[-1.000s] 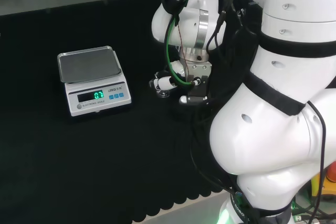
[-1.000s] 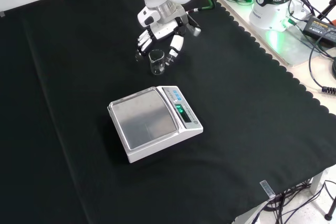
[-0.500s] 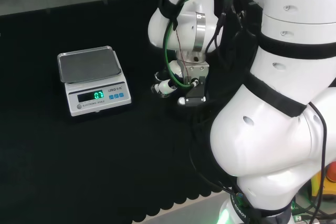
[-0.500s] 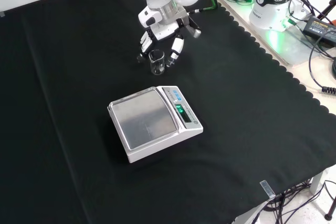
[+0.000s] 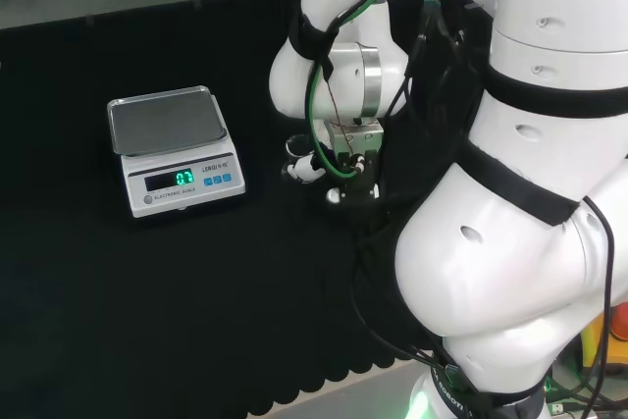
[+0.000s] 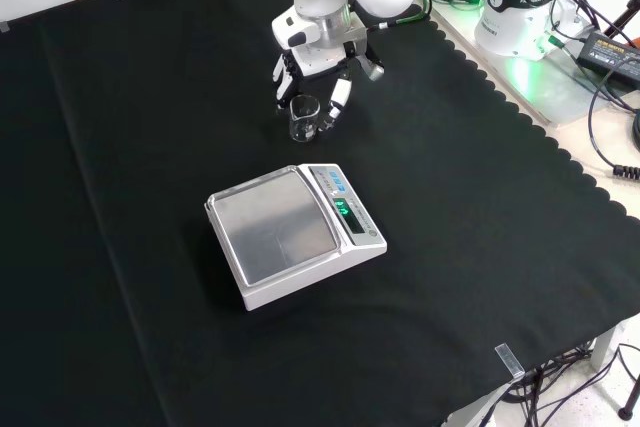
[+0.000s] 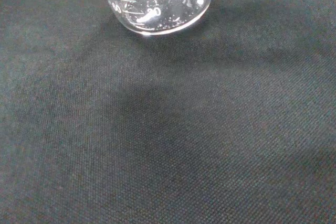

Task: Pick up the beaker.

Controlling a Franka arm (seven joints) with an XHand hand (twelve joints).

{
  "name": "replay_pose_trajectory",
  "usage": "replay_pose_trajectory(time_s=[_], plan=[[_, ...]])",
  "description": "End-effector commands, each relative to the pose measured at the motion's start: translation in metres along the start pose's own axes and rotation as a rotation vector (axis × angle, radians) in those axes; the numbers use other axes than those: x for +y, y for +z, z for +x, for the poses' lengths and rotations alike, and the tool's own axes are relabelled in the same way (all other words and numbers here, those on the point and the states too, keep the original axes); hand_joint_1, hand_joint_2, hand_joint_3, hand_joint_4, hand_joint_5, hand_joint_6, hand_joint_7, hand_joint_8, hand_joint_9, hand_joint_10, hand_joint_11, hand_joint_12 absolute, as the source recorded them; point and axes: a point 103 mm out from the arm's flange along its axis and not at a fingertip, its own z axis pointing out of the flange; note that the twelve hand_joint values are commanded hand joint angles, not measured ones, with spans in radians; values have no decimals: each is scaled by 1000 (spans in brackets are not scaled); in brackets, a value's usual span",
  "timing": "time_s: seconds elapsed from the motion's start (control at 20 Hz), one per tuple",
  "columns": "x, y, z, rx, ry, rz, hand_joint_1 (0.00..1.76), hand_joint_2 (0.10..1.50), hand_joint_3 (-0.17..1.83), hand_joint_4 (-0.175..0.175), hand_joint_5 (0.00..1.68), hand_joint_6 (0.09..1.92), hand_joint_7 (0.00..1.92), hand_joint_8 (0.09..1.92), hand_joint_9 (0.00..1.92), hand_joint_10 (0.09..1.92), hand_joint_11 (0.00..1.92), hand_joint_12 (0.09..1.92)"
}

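Hand point(image 6: 312, 75): low over the cloth at the end of the white arm, fingers pointing down around the beaker on more than one side. Whether they touch the glass I cannot tell; the fingers look only partly curled, so I would not call this a grip yet.

Beaker point(image 6: 304, 119): one, clear glass, upright on the black cloth point(image 6: 480, 247), directly below and between the fingers in the front view. In the wrist view its base point(image 7: 157, 1) rests flat on the cloth, printed graduation marks facing the camera. It appears empty apart from glints on the bottom.

Step in hand: closing on the beaker, by my reading. It has not left the cloth.

Doing it well: bring fingers and thumb in from opposite sides so the glass is not pushed sideways; keep the beaker vertical while closing; take hold on the wall below the rim; lift straight up only once both sides are seated. Clear, smooth glass could slip or tip if one side meets it first.

Scale point(image 6: 296, 234): one, white with a grey pan and a lit green display, beyond the beaker from the hand, nearer the camera in the front view, well apart from the fingers. Pan bare.

Count: one hand, one beaker, one scale.
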Motion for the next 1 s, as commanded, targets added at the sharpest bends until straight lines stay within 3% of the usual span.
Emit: replay_pose_trajectory(time_s=[0.05, 0.2, 0.45, 0.7, 1.0], plan=[[-1, -1, -3, -9, 14, -28, 1016, 923, 276, 131, 1072, 820, 1261, 664, 1394, 441, 958, 1176], [-1, -8, -7, 30, 29, -53, 1042, 990, 149, 171, 1076, 856, 1286, 646, 1414, 428, 969, 1170], [0, -33, -17, 152, 60, -120, 1057, 999, 103, 175, 1111, 803, 1336, 613, 1449, 413, 997, 1152], [0, -58, -27, 219, 72, -165, 1080, 966, 118, 175, 1180, 692, 1443, 498, 1537, 332, 1066, 1092], [-1, -105, -34, 250, 27, -174, 1090, 886, 265, 173, 1203, 675, 1506, 406, 1616, 221, 1095, 1065]])
